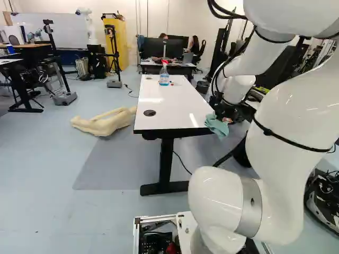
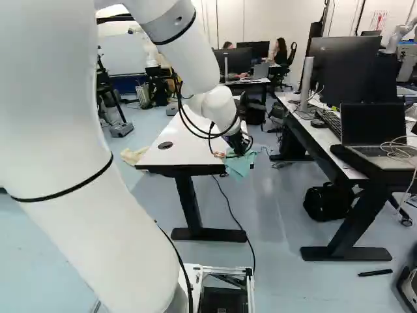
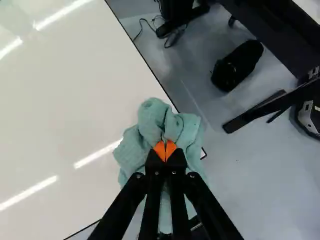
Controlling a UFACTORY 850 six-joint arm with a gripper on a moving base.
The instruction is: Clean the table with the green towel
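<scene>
In the left base view, the white arm (image 1: 286,116) rises at the right and reaches forward to the white table (image 1: 177,108), its gripper (image 1: 225,109) at the near right corner with the green towel (image 1: 217,126) bunched below it, partly hanging past the edge. A spray bottle (image 1: 164,78) of blue liquid with a red and white head stands on the far part of the tabletop, and a round dark grommet (image 1: 150,112) sits near the close end. A pale, limb-shaped thing (image 1: 106,124) lies on the floor to the left of the table. In the right base view, the towel drapes down at that same corner; farther right a desk (image 2: 322,135) bears a laptop (image 2: 373,124), and a black bag (image 2: 324,201) rests on the floor beneath. In the wrist view, the gripper (image 3: 165,151) is clenched on the towel, a fold pinched between its orange pads (image 3: 159,149); the cloth spreads around the fingertips, across the table's corner and out over the floor.
</scene>
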